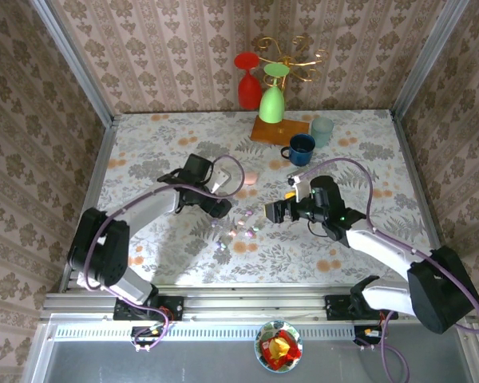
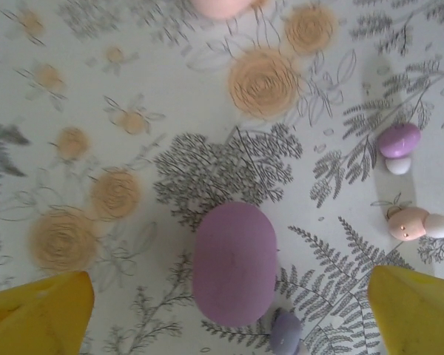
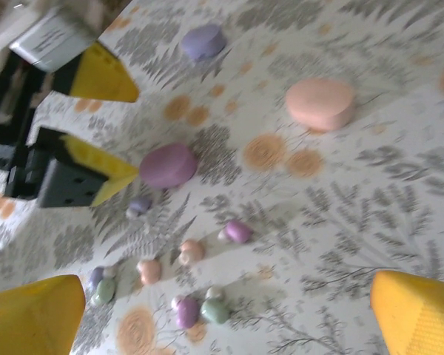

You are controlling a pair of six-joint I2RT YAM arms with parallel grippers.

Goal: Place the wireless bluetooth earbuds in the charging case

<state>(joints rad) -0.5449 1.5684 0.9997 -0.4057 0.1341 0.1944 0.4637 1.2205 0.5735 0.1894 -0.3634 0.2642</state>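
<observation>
The yellow-tipped left fingers point(image 2: 37, 314) stand wide apart and grip nothing. They straddle a closed mauve pebble-shaped plastic case point(image 2: 233, 262) without touching it. A tiny glossy lavender plastic earbud point(image 2: 285, 330) sits just beside that case at 5 o'clock. A pink earbud point(image 2: 414, 223) lies at 3 o'clock and a purple earbud point(image 2: 398, 144) at 2 o'clock. The yellow-tipped right fingers point(image 3: 418, 314) are likewise fully spread and empty above the floral bench point(image 3: 399, 192). Scattered pastel earbuds point(image 3: 186, 310) lie between them, toward 11 o'clock. A closed pink case point(image 3: 320, 103) sits at 1 o'clock and a closed lavender case point(image 3: 202, 41) at 12 o'clock, their contents hidden.
</observation>
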